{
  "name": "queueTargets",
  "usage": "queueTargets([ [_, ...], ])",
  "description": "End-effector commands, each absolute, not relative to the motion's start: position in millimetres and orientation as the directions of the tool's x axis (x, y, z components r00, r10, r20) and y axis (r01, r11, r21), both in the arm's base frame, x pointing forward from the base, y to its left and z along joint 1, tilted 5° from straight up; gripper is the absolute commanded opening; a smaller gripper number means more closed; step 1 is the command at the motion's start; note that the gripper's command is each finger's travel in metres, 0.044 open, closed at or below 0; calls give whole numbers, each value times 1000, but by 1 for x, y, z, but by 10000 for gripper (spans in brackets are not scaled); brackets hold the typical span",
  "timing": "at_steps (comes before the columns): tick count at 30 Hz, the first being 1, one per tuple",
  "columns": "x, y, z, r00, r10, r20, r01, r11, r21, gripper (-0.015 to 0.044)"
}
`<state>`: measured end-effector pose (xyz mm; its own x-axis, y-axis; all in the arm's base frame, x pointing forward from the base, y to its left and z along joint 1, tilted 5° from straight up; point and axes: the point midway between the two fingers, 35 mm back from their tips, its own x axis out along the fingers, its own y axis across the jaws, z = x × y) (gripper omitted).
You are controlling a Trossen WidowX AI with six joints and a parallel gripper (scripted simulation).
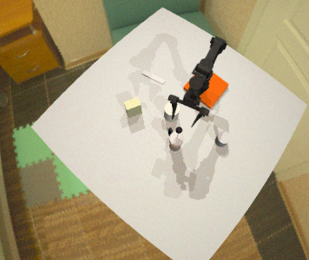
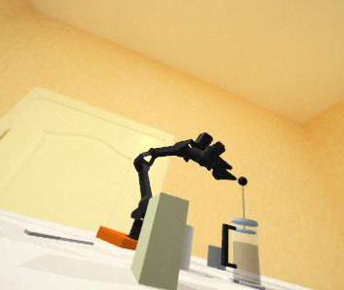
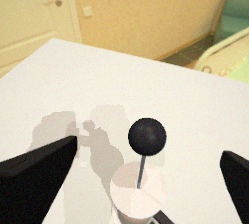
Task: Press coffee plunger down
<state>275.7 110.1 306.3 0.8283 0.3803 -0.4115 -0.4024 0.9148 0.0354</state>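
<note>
Room: warm yellow walls, a pale panelled door (image 2: 61, 174), an orange drawer unit (image 1: 17, 48) in the corner and foam floor tiles (image 1: 46, 173) beside the table.
Table: white square top (image 1: 89, 165), carrying every item listed below.
Arm: black, six joints (image 1: 207, 67), rising from an orange base plate (image 1: 215, 91) and bending forward and down toward the press.
Gripper: (image 1: 188, 109) jaws spread wide with nothing between them; in the wrist view the two black fingers stand far to either side of the knob, apart from it.
Block: pale green-cream box (image 1: 133, 107), upright, well apart from the arm.
Coffee press: (image 2: 244, 251) upright near the table centre, glass body with a black handle, just beyond the fingertips.
White cylinder: (image 1: 170, 112) directly under the gripper in the top view.
Flat strip: thin white bar (image 1: 154, 77) lying on the table behind the block.
Plunger: thin rod with a black ball knob (image 3: 147, 136), raised high above the lid; the fingertips sit just beside the knob at its height, not touching.
</note>
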Motion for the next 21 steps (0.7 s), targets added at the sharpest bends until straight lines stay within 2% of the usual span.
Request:
queueTargets([
  [1, 281, 112, 301, 828, 375, -416, -399, 916, 31, 440],
  [21, 306, 123, 288, 829, 376, -414, -400, 916, 32, 440],
])
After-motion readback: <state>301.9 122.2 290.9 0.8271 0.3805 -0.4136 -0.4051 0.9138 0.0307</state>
